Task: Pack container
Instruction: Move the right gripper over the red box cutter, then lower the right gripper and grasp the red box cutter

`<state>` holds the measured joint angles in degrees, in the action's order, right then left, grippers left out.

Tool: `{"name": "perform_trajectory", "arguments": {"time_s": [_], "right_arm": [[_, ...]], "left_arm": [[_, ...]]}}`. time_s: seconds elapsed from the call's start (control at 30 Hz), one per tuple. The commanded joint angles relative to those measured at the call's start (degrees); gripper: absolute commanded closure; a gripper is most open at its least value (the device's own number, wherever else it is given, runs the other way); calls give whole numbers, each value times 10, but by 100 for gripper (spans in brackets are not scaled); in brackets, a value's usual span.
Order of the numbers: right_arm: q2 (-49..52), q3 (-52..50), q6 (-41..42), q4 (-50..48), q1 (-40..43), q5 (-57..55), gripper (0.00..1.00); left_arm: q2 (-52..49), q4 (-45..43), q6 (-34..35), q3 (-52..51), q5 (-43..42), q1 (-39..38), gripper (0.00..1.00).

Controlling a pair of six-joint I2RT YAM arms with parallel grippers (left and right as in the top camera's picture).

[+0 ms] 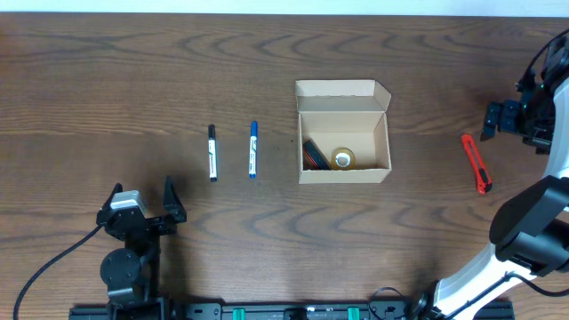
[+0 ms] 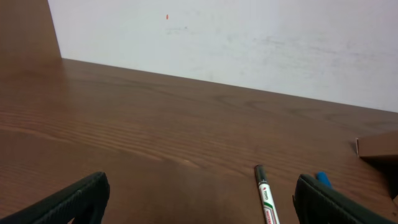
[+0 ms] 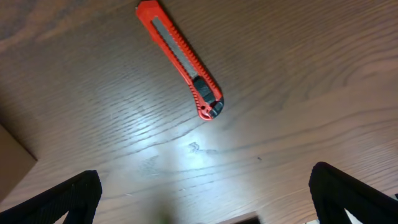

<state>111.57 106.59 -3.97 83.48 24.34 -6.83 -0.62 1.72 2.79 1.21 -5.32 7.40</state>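
Note:
The container [image 1: 343, 132] is a small tan cardboard box with its flap lid open, at the table's middle. Inside lie a dark item [image 1: 313, 155] and a roll of tape [image 1: 342, 159]. A black marker [image 1: 212, 152] and a blue marker [image 1: 253, 149] lie to its left. A red utility knife [image 1: 476, 164] lies to its right. My left gripper [image 1: 142, 203] is open and empty at the front left; its view shows the black marker [image 2: 266, 196] ahead. My right gripper [image 1: 505, 116] is open and empty above the knife [image 3: 181, 60].
The box corner [image 2: 378, 147] shows at the right edge of the left wrist view, with the blue marker's tip [image 2: 323, 179] beside the finger. A white wall stands behind the table.

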Motion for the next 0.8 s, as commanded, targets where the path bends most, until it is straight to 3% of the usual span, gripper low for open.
{"name": "perform_trajectory", "arguments": {"time_s": [0.0,0.2,0.37,0.5,0.6,0.67,0.7,0.77], "right_arm": [[-14,-6,-60,-22,4,30,1],[-1,-14,-210,-68,3,117,1],[33,-14,-297,-86,8,122,4],[64,-14,-322,-85,18,119,7],[85,-14,-325,-78,27,109,17],[97,-14,-322,-78,33,110,16],[104,-14,-321,-79,37,113,1],[117,-14,-321,-79,44,127,1]], "left_arm": [[4,22,-2,-9,-5,0,5],[4,22,-2,-9,-5,0,5],[4,22,-2,-9,-5,0,4],[4,21,-2,-9,-5,0,4],[4,22,-2,-9,-5,0,5],[4,22,-2,-9,-5,0,5],[4,22,-2,-9,-5,0,5],[4,22,-2,-9,-5,0,5]]}}
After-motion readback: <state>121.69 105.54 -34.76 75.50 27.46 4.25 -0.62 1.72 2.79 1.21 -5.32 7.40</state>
